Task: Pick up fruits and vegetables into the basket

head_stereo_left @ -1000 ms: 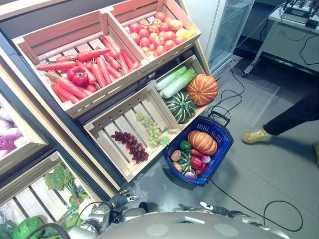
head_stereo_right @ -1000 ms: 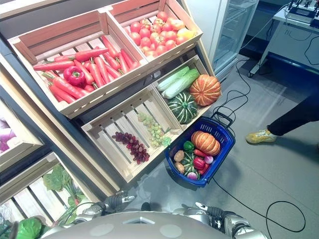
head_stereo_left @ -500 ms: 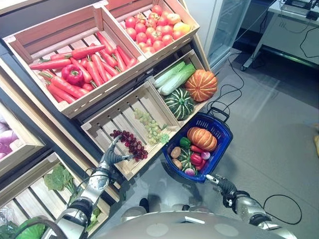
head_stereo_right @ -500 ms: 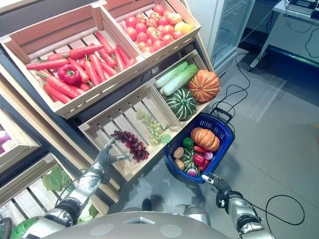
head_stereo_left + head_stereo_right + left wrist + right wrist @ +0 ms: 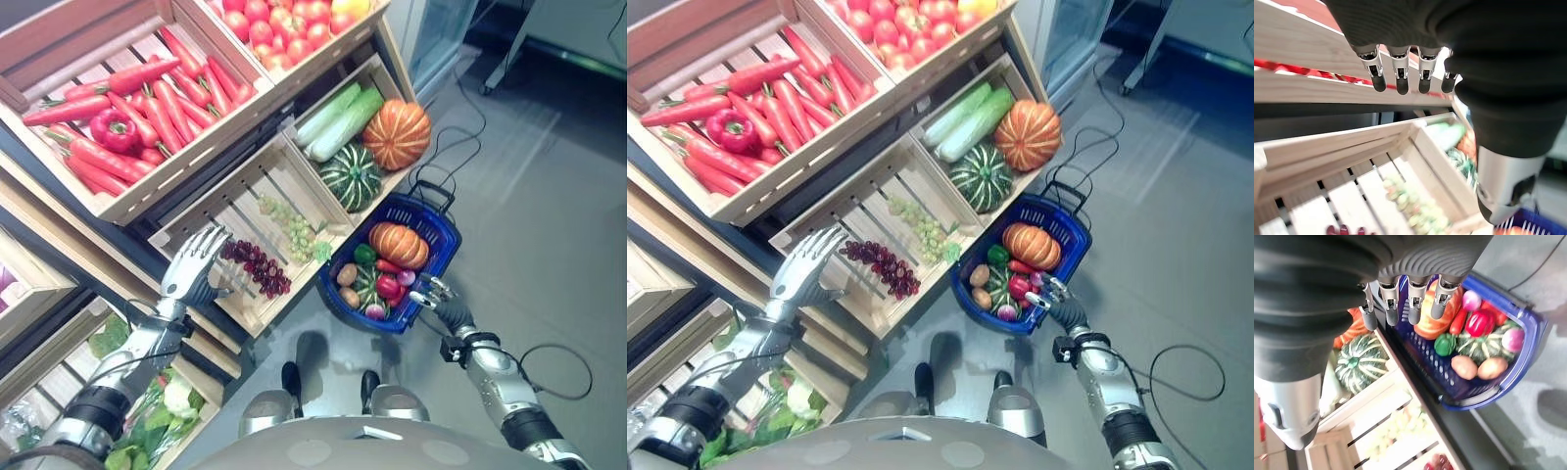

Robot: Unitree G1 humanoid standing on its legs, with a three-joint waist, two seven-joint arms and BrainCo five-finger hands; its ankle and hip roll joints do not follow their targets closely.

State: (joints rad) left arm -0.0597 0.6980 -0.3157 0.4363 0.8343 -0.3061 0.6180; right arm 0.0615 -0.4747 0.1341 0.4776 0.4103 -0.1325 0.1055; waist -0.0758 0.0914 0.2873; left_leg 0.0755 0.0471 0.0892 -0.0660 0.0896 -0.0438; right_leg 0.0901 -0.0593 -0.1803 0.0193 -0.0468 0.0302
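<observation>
The blue basket (image 5: 428, 208) stands on the floor by the lower crates, holding an orange pumpkin (image 5: 395, 244), peppers, potatoes and other produce. My right hand (image 5: 438, 302) hovers at its near edge, open and holding nothing; the right wrist view shows its fingers (image 5: 1410, 303) straight above the basket (image 5: 1528, 333). My left hand (image 5: 193, 266) is open with spread fingers at the front left corner of the grape crate (image 5: 211, 206), just left of the dark grapes (image 5: 257, 266). Green grapes (image 5: 289, 227) lie further back in that crate.
A striped green pumpkin (image 5: 352, 176), an orange pumpkin (image 5: 397, 134) and pale green vegetables fill the neighbouring crate. Above are carrots (image 5: 147, 108) with a red pepper (image 5: 114, 129), and red fruit (image 5: 284, 15). Leafy greens (image 5: 167, 411) sit low at the left.
Both arms have risen: the left hand from low near my body up to the grape crate, the right hand up to the basket's near edge. The camera has tipped downward.
</observation>
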